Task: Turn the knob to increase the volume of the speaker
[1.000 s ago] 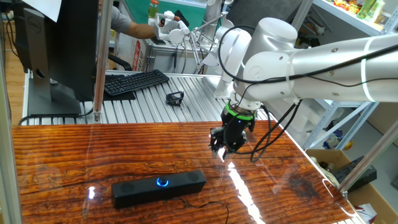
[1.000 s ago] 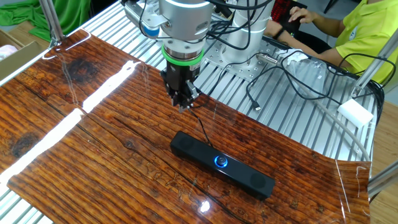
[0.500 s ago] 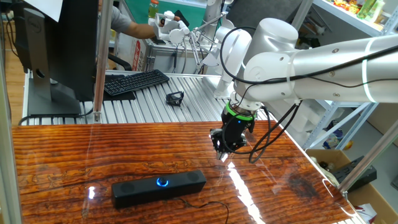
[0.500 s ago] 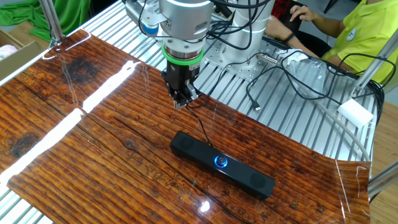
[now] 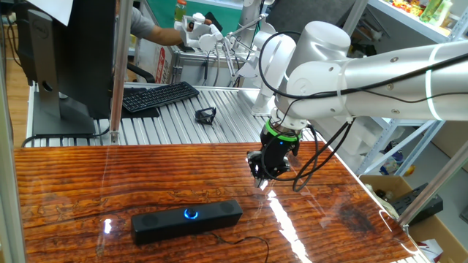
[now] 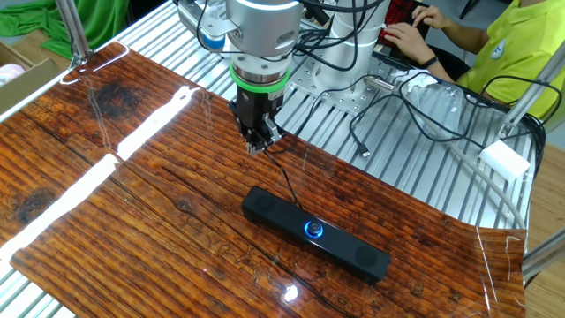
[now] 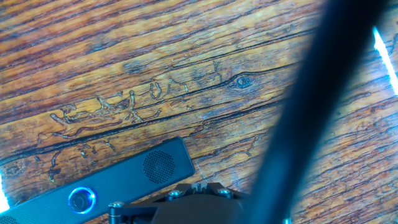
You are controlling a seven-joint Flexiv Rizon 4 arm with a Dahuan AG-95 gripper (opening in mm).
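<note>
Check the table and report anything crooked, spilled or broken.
Nothing looks spilled or broken. The speaker lies flat on the wooden table, at a slant to its edges, with its knob glowing blue and its thin cable trailing from its long side. The gripper hangs shut above the bare wood, apart from the speaker.

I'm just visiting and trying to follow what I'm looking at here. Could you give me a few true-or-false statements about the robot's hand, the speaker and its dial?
1. The hand is gripping the knob. False: it hangs above the wooden table, apart from the speaker, and holds nothing.
2. The knob glows blue. True.
3. The hand's fingers are spread wide. False: they are shut.
4. The speaker lies flat on the wooden table. True.
5. A black keyboard sits on the speaker. False: it lies on the metal surface behind the wooden table.
</note>
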